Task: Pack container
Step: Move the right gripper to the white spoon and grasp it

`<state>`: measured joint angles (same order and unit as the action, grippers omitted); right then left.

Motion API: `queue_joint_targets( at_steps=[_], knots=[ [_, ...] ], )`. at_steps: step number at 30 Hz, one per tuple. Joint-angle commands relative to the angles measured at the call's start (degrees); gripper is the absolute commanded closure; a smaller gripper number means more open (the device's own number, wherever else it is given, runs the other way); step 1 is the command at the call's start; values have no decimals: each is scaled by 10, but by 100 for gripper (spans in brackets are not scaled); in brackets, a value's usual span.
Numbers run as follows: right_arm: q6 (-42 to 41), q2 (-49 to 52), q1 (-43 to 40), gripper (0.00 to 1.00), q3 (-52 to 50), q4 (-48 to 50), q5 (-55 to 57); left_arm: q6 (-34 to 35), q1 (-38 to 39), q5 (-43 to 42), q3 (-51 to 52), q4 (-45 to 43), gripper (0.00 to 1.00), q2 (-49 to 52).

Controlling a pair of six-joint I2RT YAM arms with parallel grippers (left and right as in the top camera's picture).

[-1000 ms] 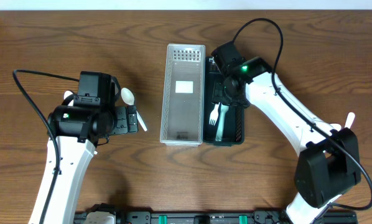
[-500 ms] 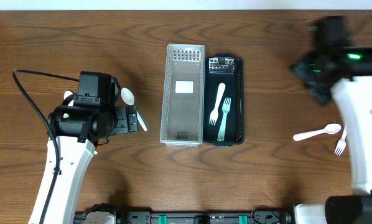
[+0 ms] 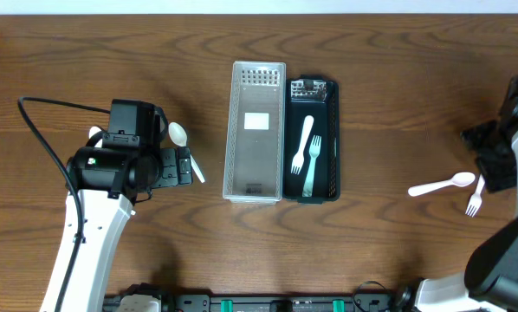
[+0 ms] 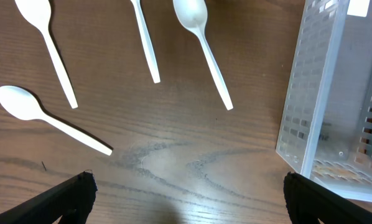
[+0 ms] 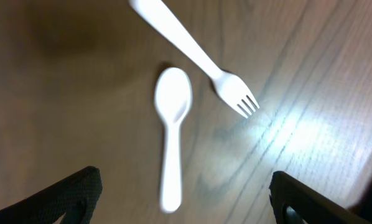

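A clear plastic container (image 3: 257,130) and a black tray (image 3: 328,143) stand side by side mid-table; the tray holds two forks (image 3: 306,154). My left gripper (image 3: 183,166) is open and empty beside white spoons (image 3: 178,133), which show in the left wrist view (image 4: 201,43), with the clear container (image 4: 335,99) to the right. My right gripper (image 3: 493,169) is open and empty at the far right, over a white spoon (image 3: 441,185) and a fork (image 3: 475,201). The right wrist view shows that spoon (image 5: 172,130) and fork (image 5: 198,59) on the wood between my jaws.
The wooden table runs to a white edge at the back. The left arm's black cable (image 3: 42,130) loops over the table's left side. Several spoons (image 4: 46,46) lie on the wood near the left gripper.
My right arm has swung from over the black tray to the far right edge, down by the loose spoon and fork. A second fork now lies in the tray. The left arm has not moved.
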<state>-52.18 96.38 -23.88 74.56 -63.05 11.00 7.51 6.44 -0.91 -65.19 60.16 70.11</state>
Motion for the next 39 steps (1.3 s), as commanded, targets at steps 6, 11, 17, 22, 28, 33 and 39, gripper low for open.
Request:
queue_joint_targets(
  at_steps=[6,11,17,22,28,33,39],
  knots=[
    [90,70,-12,12,-76,110,-55,2,1,3,-7,2,2,3],
    [91,109,-12,12,-76,129,-55,3,1,3,-7,2,2,3],
    [96,146,-12,12,-76,136,-56,3,1,2,-7,2,2,3],
    [96,168,-12,18,-76,136,-70,3,1,3,-7,2,2,3],
    [96,173,-12,41,-78,129,-71,3,1,3,-7,2,2,3],
    [96,173,-12,49,-78,127,-77,3,1,2,-7,2,2,3],
    [96,173,-12,58,-78,123,-79,3,1,2,-7,2,2,3]
  ],
)
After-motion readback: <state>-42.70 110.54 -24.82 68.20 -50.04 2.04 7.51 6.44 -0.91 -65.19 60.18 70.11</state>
